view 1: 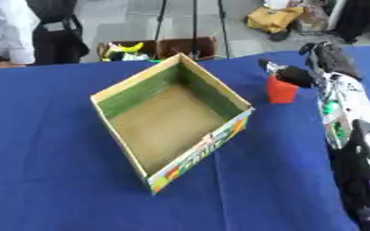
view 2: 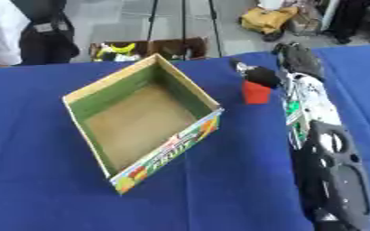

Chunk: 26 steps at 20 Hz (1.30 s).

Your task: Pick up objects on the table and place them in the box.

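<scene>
An open cardboard box (view 1: pixel 122 90) with green inner walls and a fruit print on its front stands askew in the middle of the blue table (view 1: pixel 46 135); nothing shows inside it. To its right is a small red object (view 1: pixel 281 91). My right hand (view 1: pixel 293 74) reaches in from the lower right, its dark fingers curled over the top of the red object. I cannot tell whether the object rests on the cloth or hangs just above it. My left hand shows in neither view.
My right forearm (view 2: pixel 307 108) runs along the table's right side. Beyond the far edge, a brown carton (view 1: pixel 160 48) with yellow things stands on the floor, and a person stands at the far left.
</scene>
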Tool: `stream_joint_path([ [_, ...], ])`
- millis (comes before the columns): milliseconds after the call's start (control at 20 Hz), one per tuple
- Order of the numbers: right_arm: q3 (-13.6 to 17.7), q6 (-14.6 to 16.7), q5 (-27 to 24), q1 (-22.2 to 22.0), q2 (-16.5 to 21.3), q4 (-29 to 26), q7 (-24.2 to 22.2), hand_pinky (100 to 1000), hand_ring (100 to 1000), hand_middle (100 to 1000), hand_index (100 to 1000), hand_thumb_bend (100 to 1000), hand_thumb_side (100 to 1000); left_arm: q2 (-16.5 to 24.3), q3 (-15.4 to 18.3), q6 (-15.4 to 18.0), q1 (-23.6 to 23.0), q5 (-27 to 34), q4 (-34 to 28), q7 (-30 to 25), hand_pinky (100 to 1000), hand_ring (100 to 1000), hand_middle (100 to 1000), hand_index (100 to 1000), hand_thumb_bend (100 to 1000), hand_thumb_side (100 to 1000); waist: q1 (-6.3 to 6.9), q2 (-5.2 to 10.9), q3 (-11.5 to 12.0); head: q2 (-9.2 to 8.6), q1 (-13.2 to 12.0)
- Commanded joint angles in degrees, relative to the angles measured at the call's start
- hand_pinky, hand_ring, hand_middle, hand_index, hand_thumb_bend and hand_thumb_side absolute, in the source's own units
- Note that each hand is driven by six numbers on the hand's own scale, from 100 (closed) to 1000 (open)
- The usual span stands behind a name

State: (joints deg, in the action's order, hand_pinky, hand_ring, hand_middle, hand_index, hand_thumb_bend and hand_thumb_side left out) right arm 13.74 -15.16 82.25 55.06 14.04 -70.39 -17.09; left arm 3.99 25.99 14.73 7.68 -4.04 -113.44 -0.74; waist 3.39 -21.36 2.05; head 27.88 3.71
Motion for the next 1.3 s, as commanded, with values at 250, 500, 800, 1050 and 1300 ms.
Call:
stream_joint_path([
  [250, 0.00, -0.53, 3.74, -0.36, 1.94, -0.86, 0.13, 619, 698, 632, 815, 660, 851, 0.89, 0.11, -0.09, 0.51, 0.06, -1.15, 0.06, 439, 580, 650, 916, 524, 940, -0.15, 1.24, 0.08, -0.81, 0.01],
  [500, 0.27, -1.30, 6.29, -1.12, 1.84, -0.90, 0.30, 618, 693, 628, 814, 667, 866, 0.91, 0.10, -0.07, 0.54, 0.08, -1.15, 0.12, 439, 580, 650, 916, 522, 939, -0.14, 1.18, 0.13, -0.85, 0.07],
  [800, 0.27, -1.35, 6.06, -1.95, 1.07, -1.70, -0.68, 606, 682, 611, 801, 669, 877, 0.86, 0.12, -0.15, 0.61, 0.03, -1.15, 0.11, 438, 580, 650, 916, 519, 937, -0.12, 1.10, 0.01, -0.97, 0.13],
  [1050, 0.27, -1.92, 5.93, -2.62, 0.16, -2.29, -0.38, 585, 663, 588, 777, 668, 870, 0.81, 0.14, -0.24, 0.64, -0.02, -1.15, 0.13, 438, 580, 651, 915, 517, 934, -0.12, 1.08, -0.01, -1.08, 0.17],
  [1300, 0.36, -2.57, 5.17, -3.07, -0.67, -2.36, 0.19, 573, 655, 592, 786, 652, 847, 0.74, 0.14, -0.38, 0.69, -0.09, -1.15, 0.10, 437, 580, 651, 914, 519, 932, -0.09, 0.97, -0.14, -1.17, 0.23],
])
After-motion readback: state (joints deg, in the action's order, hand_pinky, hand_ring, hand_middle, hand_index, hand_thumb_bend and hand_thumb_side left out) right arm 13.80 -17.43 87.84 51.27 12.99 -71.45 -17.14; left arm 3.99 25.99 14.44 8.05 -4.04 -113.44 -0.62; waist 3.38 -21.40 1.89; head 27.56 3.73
